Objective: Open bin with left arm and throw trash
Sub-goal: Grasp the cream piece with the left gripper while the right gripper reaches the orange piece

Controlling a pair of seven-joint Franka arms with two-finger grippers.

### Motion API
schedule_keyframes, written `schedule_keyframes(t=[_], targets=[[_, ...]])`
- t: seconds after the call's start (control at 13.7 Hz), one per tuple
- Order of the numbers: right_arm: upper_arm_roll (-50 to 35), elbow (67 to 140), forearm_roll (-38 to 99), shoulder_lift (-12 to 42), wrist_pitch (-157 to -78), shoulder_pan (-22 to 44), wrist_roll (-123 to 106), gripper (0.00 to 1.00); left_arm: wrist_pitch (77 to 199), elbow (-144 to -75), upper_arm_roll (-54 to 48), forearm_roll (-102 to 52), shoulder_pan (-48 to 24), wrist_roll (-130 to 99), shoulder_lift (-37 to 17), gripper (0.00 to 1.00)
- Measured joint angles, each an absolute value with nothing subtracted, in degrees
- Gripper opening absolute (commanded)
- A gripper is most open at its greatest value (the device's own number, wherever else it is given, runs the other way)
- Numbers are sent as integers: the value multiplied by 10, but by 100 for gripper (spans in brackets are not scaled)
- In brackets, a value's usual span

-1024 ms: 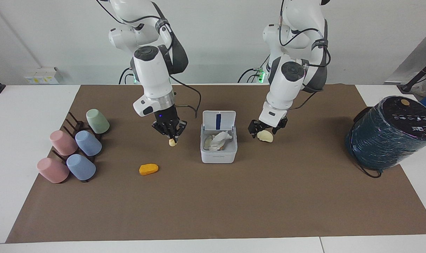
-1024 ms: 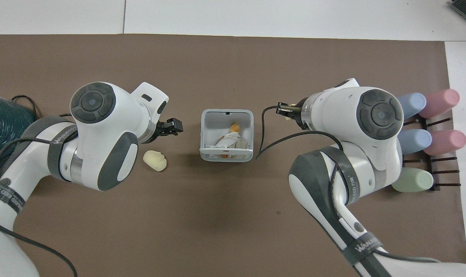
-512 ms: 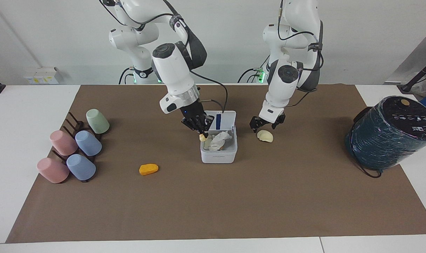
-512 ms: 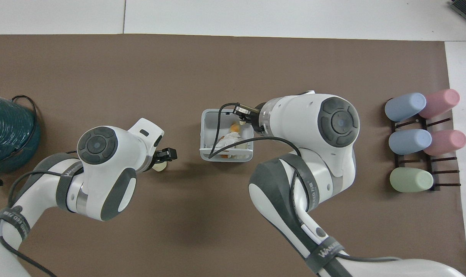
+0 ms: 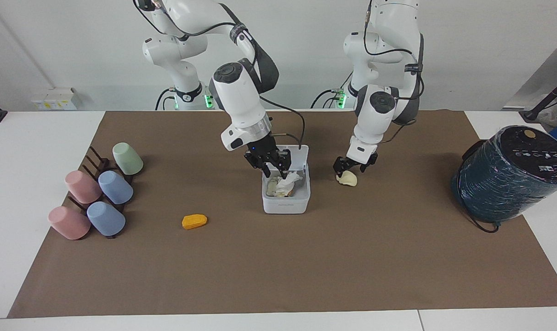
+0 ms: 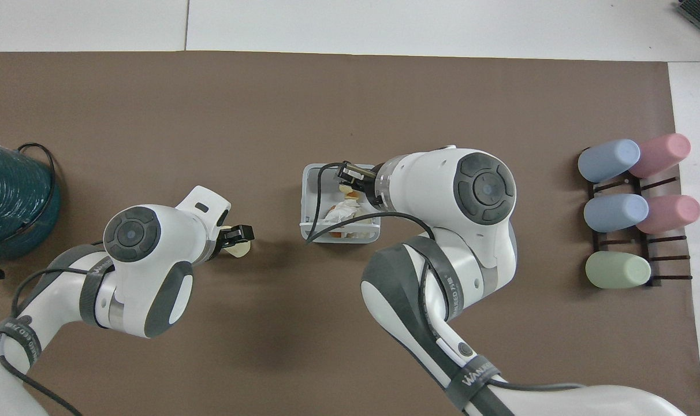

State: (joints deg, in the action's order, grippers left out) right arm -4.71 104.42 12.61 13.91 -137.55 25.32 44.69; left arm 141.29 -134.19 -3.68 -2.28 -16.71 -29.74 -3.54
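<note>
Overhead view: right tool (image 6: 345, 178) over bin (image 6: 307, 199).

The room is bright and the light is soft and even, coming from up high. Under my arms the shadows on the brown mat (image 5: 278, 276) are pale and fuzzy. Both pictures look sharp, with no blur. The white wall at twelve o'clock has no glare.

My right gripper (image 5: 274, 171): open, over the open bin (image 5: 286, 201).
My left gripper (image 5: 350, 169): open, around the cream lump (image 5: 347, 179), bin's 3 o'clock.
Orange lump (image 5: 194, 221): bin's 8 o'clock.
</note>
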Motion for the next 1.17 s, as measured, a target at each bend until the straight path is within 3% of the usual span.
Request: schedule_keyframes(t=[0.22,0.44,0.51,0.8,1.17], targets=[[-43,1040,126,139,-1376,246,447,100,1424,-1345,-38,-23,-167,-298,-42,54],[-39,1031,123,138,-1376,222,447,100,1437,-1345,-40,-23,-167,-299,-48,16],[-39,1030,120,138,-1376,207,447,100,1440,-1345,-41,-23,-167,-299,-48,7],[-37,1033,113,142,-1376,146,447,100,1431,-1316,-39,-23,-167,-299,-57,1],[-34,1042,91,179,-1375,77,465,100,1286,-1124,-39,-56,-167,-331,-92,3]])
